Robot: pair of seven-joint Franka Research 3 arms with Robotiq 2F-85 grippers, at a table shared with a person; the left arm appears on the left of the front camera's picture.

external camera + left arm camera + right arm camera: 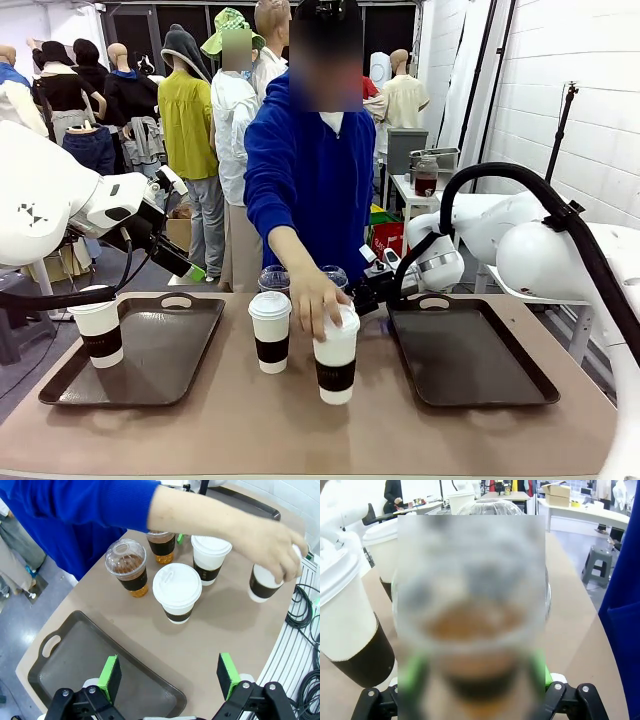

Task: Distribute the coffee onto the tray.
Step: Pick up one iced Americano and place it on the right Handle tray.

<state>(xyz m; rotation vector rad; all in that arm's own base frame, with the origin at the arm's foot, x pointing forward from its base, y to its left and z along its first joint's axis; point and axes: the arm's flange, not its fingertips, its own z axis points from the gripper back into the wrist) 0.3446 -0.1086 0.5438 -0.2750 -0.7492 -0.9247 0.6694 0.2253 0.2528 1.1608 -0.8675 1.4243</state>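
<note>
One sleeved white paper cup (98, 335) stands on the left tray (190, 355). Another white cup (270, 330) stands mid-table, and a person's hand (315, 305) grips the lid of a third (336, 360). Two clear dome-lidded iced coffees (274, 278) (334, 274) stand behind them. My right gripper (475, 672) is open, its green pads (412, 675) either side of one iced coffee (470, 605). My left gripper (169, 676) hangs open above the table, over the left tray's corner (100, 670), looking down on three white cups (177, 590) and both iced coffees (127, 565).
A second dark tray (470, 355) lies bare at the right. The person in a blue top (310, 170) leans over the far edge, forearm stretched across the cups. Cables (302, 610) run along the table's near side.
</note>
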